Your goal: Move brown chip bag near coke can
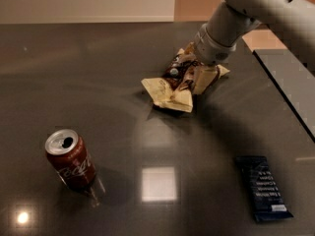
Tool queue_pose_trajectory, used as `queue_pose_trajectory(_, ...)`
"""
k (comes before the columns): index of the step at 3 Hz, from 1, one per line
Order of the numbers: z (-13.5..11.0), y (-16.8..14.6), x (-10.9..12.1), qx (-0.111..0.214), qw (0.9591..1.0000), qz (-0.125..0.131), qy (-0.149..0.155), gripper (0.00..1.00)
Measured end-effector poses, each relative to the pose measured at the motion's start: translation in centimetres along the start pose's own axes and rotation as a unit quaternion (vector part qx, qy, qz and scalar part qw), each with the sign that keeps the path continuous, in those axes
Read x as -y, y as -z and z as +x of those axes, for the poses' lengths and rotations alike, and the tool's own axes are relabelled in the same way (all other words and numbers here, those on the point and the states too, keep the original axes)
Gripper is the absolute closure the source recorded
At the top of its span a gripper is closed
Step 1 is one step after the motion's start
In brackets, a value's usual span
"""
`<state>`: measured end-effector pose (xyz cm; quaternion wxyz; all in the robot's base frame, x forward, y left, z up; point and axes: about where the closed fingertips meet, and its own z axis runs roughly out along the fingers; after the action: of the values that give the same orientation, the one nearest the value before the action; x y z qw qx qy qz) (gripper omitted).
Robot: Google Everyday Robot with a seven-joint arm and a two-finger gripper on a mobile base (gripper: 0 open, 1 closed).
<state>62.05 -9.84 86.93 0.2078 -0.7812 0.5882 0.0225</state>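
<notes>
Bag (170,93): on the bench (98,68), right of centre and toward the far side. Crumpled, cream foil with a dark brown middle. Long axis runs diagonally, from a flat cream corner at near-left up to a cream tip at far-right. The near-left end lies flat on the bench and points roughly toward the can side. The middle is bunched up and raised.

Gripper (189,76): down on the raised middle of the bag, coming in from the upper right. Fingers (202,78) closing around the bag's bunched foil; one pale finger shows against the far-right part, the other is mostly lost in the brown folds.

Arm (231,18): pale grey, slanting down from the top right corner to the gripper.

Can (71,160): red, white script, silver top with an open mouth. Stands upright at near-left, well apart from the bag, with bare bench between them.

Wrapper (262,187): slim, dark blue, lying flat at near-right, long axis running near to far. Apart from both bag and can.

Bench: dark and glossy; a square light glare (159,183) sits between can and wrapper.
</notes>
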Motion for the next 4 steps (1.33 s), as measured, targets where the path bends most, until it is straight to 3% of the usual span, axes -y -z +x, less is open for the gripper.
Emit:
queue_pose_trajectory(2,-1.9,2.0,-1.3,0.028,0.9994,0.006,0.020,0.88)
queue_pose_trajectory(3,-3.7,3.8,-3.0,0.052,0.9979,0.008,0.038,1.00)
queue_pose_trajectory(4,-5.6,5.6,-5.4,0.071,0.9945,0.009,0.076,1.00)
